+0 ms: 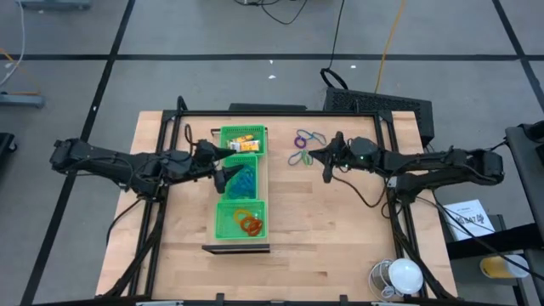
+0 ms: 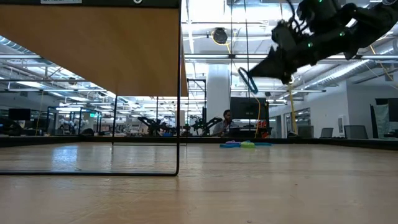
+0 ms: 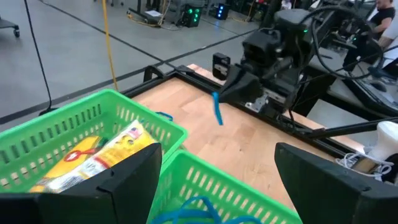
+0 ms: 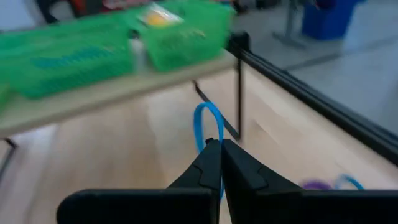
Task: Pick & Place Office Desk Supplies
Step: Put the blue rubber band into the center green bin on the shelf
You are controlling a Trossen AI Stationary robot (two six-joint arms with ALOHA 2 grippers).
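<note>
My right gripper [image 1: 326,163] hovers above the table, right of the long green tray [image 1: 223,229], and is shut on a thin blue loop [image 4: 208,118]. The same loop hangs below the gripper in the low view [image 2: 247,79]. More loops in purple, blue and green [image 1: 304,138] lie flat on the wood just beyond it. My left gripper [image 3: 217,186] is open over the tray's left side [image 1: 219,174]. The tray's far compartment holds yellow-orange packets [image 3: 102,155]. Blue loops [image 1: 244,180] fill the middle compartment and orange-red ones [image 1: 249,223] the near one. My right gripper pinches the blue loop between its two fingertips [image 4: 214,155], at one spot on the band [image 4: 205,142]. The loop is lifted clear of the table. It hangs from the fingers as an open ring [image 2: 244,76], and the rest of it is free.
A black metal frame [image 1: 387,144] runs around the table's far and side edges. A white round object [image 1: 403,276] sits at the near right corner. Bare wood [image 1: 331,221] lies right of the tray. In the low view a person [image 2: 226,118] sits far behind the table.
</note>
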